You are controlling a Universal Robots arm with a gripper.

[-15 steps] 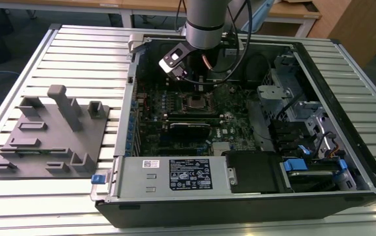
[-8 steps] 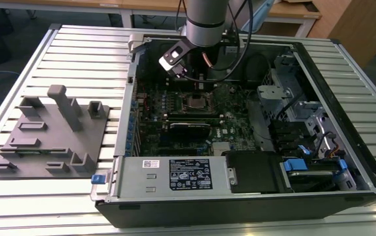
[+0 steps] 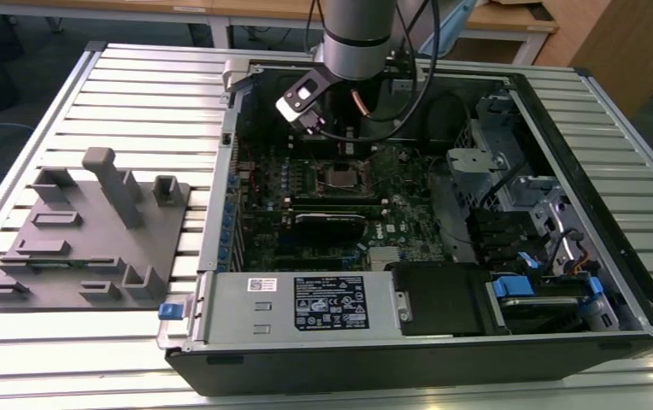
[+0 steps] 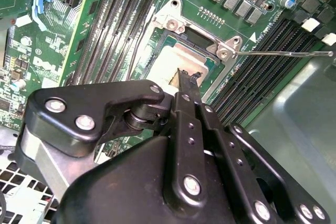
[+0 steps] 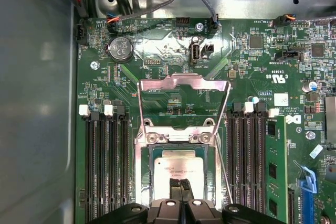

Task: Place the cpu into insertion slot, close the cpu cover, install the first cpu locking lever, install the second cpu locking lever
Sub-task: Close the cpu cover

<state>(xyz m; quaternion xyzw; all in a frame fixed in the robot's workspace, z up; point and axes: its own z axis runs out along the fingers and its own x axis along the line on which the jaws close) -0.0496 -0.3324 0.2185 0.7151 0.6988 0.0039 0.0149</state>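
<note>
An open black desktop computer case lies on its side on a slatted aluminium desk, with a grey robot arm reaching down into it. In the first wrist view the small flat square cpu with a dull silver-tan metal top lies flat inside the square silver-rimmed insertion slot on the green motherboard. The thin silver cpu cover frame stands swung open beyond the slot, and a thin wire locking lever juts out loose beside it. The black hand sits directly over the cpu with its two fingers clenched together and nothing between them; whether the tips touch the metal top is unclear.

The chip looks light, rigid and thin — probably slippery on its smooth top and delicate underneath. It likely wants a gentle hold by two opposite edges, kept level, never pressed into the slot.
</note>
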